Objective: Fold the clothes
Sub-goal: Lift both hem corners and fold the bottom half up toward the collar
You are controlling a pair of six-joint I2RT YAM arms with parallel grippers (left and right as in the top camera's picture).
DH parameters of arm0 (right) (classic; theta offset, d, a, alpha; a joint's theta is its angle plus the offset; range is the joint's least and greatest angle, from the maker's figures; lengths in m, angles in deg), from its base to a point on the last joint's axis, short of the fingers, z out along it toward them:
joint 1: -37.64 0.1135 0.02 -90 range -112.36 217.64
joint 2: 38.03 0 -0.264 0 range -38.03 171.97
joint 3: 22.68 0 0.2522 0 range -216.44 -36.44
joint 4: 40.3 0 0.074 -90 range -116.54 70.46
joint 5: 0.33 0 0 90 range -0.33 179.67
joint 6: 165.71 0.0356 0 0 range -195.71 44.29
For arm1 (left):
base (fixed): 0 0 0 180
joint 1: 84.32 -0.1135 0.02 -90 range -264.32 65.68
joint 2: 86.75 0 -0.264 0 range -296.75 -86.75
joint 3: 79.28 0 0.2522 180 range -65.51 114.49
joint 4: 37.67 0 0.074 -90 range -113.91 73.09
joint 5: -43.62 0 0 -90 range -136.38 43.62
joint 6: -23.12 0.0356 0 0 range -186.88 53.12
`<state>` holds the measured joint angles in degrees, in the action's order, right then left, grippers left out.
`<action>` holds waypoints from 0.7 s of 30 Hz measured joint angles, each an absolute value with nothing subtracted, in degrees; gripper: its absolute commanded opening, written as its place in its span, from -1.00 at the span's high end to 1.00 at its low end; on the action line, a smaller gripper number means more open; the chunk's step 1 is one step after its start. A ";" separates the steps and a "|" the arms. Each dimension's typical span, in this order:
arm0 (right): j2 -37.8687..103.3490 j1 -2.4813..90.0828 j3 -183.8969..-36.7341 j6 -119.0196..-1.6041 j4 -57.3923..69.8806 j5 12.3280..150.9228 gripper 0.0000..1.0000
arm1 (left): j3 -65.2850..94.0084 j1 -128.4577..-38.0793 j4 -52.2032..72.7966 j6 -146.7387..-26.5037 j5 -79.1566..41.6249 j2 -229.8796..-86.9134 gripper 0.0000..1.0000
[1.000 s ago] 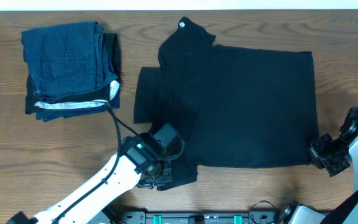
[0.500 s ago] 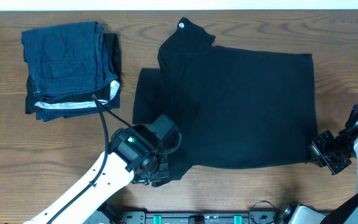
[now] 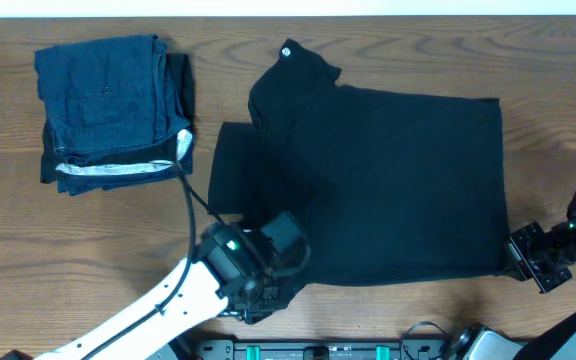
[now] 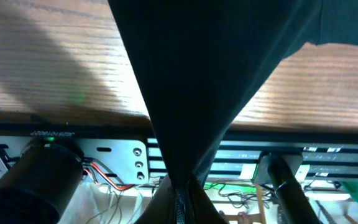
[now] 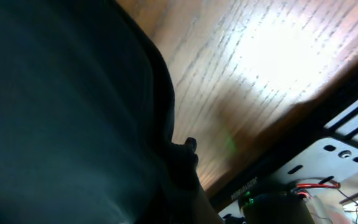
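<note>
Black T-shirt [image 3: 398, 180]: spread mid-tabletop [image 3: 108, 240], now drawn slightly toward the near edge, with left pincer [image 3: 263, 298] clamped on the near sleeve and right pincer [image 3: 518, 262] on the near hem corner. The taut edge suggests the first fold is starting. Room: the near edge lies close under both pincers, bare wood lies beyond the far edge, and the folded dark blue garments [image 3: 108, 110] sit well apart, far left.

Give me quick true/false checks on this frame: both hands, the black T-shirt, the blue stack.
1. The left hand is shut on the black T-shirt at its edge nearest the robot. True.
2. The right hand is open and clear of the shirt. False: it is shut on a near corner of the shirt.
3. The dark blue stack lies on top of the T-shirt. False: it sits apart from it on the table.
4. The T-shirt lies mostly spread out on the table. True.
</note>
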<state>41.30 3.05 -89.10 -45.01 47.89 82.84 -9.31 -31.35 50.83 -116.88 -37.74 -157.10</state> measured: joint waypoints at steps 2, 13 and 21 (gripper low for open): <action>41.08 3.03 -89.30 -45.01 47.83 83.08 0.98 | -9.31 -30.58 50.87 -117.71 -37.85 -157.10 0.88; 39.42 2.94 -96.14 -46.32 47.13 83.06 0.98 | -8.46 -41.25 50.70 -114.41 -40.69 -157.10 0.88; 39.42 4.25 -96.27 -47.26 43.85 83.04 0.98 | -2.60 -50.69 42.33 -104.18 -39.42 -157.97 0.88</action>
